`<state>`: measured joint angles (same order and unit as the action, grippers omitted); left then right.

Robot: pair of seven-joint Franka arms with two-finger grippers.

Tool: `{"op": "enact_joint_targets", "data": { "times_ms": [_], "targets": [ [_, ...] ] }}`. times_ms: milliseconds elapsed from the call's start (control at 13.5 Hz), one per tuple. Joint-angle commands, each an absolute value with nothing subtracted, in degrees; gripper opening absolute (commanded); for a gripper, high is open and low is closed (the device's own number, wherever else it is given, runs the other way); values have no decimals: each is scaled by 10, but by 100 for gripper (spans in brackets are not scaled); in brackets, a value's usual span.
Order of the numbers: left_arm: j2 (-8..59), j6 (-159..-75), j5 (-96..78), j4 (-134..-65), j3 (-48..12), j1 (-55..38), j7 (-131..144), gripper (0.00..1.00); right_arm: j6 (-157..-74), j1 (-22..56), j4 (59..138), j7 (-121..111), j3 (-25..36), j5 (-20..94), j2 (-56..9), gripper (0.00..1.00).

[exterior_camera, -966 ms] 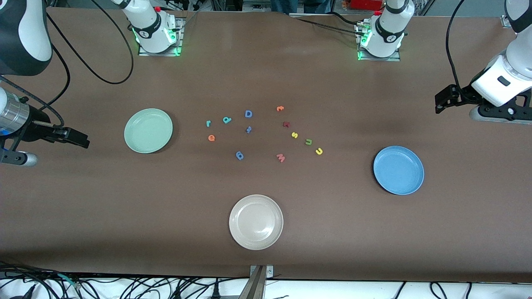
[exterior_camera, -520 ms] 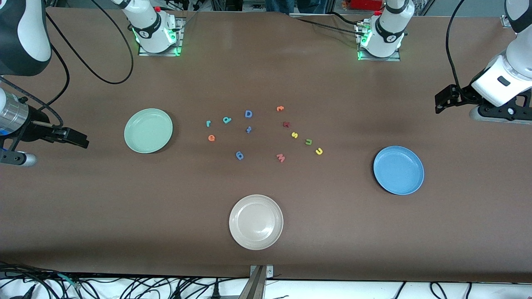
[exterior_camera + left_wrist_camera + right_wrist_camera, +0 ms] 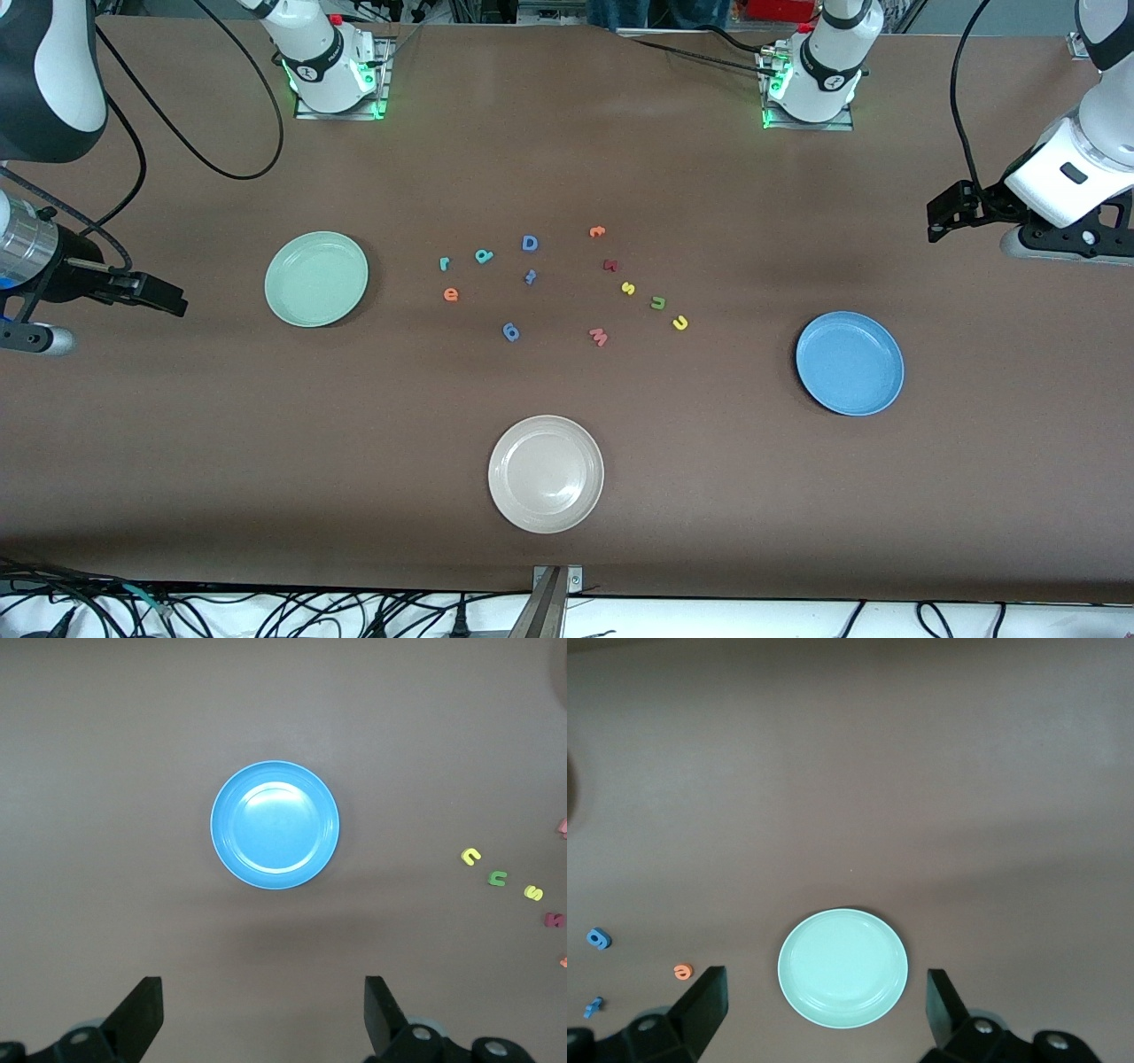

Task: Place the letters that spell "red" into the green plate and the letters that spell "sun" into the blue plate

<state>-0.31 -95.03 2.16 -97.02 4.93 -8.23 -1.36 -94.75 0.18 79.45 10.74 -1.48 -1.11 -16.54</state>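
Observation:
The green plate (image 3: 316,279) (image 3: 842,967) lies toward the right arm's end, the blue plate (image 3: 850,363) (image 3: 275,825) toward the left arm's end. Between them lie the teal r (image 3: 445,262), teal d (image 3: 484,256) and orange e (image 3: 451,294) (image 3: 682,972), then the yellow s (image 3: 628,288) (image 3: 532,893), olive n (image 3: 658,303) (image 3: 498,878) and yellow u (image 3: 680,322) (image 3: 470,856). My right gripper (image 3: 164,298) (image 3: 824,1001) hangs open and empty beside the green plate. My left gripper (image 3: 941,217) (image 3: 263,1014) hangs open and empty past the blue plate.
A cream-white plate (image 3: 546,474) sits nearer the front camera. Other letters lie among the task's ones: a blue D (image 3: 530,243), a small blue letter (image 3: 530,276), a blue g (image 3: 511,332), an orange t (image 3: 597,232), a dark red letter (image 3: 610,265), a pink w (image 3: 599,337).
My right gripper has drifted very slightly toward its own end of the table. The left arm, plates and letters have not moved.

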Motion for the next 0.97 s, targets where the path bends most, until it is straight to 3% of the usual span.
{"op": "enact_joint_targets", "data": {
  "times_ms": [0, 892],
  "targets": [
    [-4, -953, 17, -968, 48, -82, -15, 100, -947, -2, 800, 105, -18, -17, -160, 100],
    [-3, -954, 18, -968, 48, -82, -16, 100, -943, 8, 806, 126, -22, -15, -161, 99]
  ]
}}
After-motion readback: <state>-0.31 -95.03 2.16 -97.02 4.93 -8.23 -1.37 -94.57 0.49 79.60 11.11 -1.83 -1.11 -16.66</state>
